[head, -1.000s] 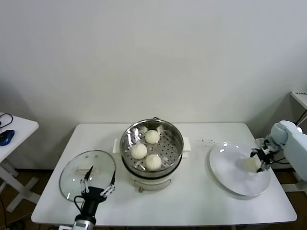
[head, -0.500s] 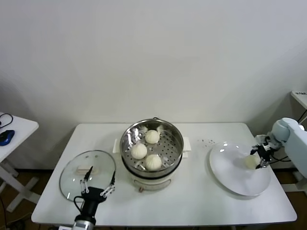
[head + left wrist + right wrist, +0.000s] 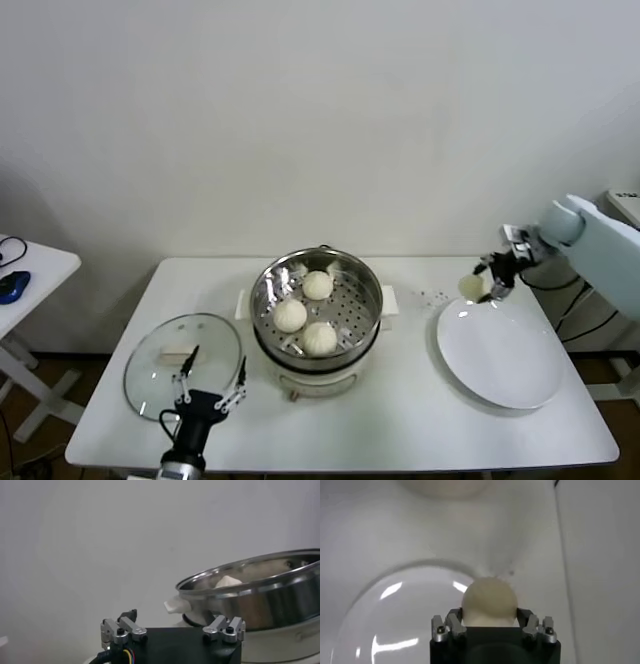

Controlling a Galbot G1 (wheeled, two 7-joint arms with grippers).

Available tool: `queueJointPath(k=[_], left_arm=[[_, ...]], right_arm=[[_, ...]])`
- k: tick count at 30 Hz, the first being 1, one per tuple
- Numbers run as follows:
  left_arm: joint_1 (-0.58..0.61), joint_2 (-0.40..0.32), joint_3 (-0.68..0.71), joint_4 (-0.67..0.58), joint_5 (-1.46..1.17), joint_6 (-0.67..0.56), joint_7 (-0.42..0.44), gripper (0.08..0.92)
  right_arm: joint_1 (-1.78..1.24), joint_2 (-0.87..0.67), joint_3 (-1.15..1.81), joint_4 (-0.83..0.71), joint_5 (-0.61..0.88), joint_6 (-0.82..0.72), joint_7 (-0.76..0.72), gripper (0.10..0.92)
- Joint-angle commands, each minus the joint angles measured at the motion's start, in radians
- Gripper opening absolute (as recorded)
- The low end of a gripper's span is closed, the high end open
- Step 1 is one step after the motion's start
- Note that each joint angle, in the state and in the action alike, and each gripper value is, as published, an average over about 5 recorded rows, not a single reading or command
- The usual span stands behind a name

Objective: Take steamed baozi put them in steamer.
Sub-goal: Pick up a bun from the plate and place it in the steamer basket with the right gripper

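At the right of the head view, just above the upper-left rim of the white plate (image 3: 500, 350), the right gripper (image 3: 487, 279) is holding the fourth baozi (image 3: 471, 287) in the air, its fingers clamped on the bun's two sides; the right wrist view is showing the same bun (image 3: 488, 601) seated between the jaws, with the plate (image 3: 395, 625) lying below it. Toward the middle of the head frame, the steamer (image 3: 316, 305) is sitting on the white table (image 3: 420, 420), its perforated insert already carrying three baozi (image 3: 305, 312) grouped toward the near and left part of the pan. What the coming move seems to be turning on is direction: the steamer is lying to the left of the carried bun in the head view, near but clearly apart, and the bare patch of insert is on the pot's right side, the side facing this gripper. Low at the left of the frame, the left gripper (image 3: 210, 385) is waiting with its fingers spread wide and empty, just beside the glass lid (image 3: 180, 362) resting on the table.
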Motion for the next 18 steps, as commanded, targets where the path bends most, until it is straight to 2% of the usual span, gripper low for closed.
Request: queueJointPath(k=[1, 10, 18], left_arm=[[0.01, 0.0, 0.017, -0.014, 0.013, -0.007, -0.003, 0.823], [0.005, -0.012, 0.066, -0.034, 0.044, 0.005, -0.01, 0.823], [0.002, -0.012, 0.07, -0.034, 0.043, 0.005, -0.012, 0.823]], right_arm=[[0.42, 0.107, -0.456, 0.202, 0.547, -0.162, 0.061, 0.696], [0.495, 0.232, -0.583, 0.307, 0.696, -0.2, 0.112, 0.696], [0.467, 0.349, -0.625, 0.293, 0.73, -0.207, 0.132, 0.696]])
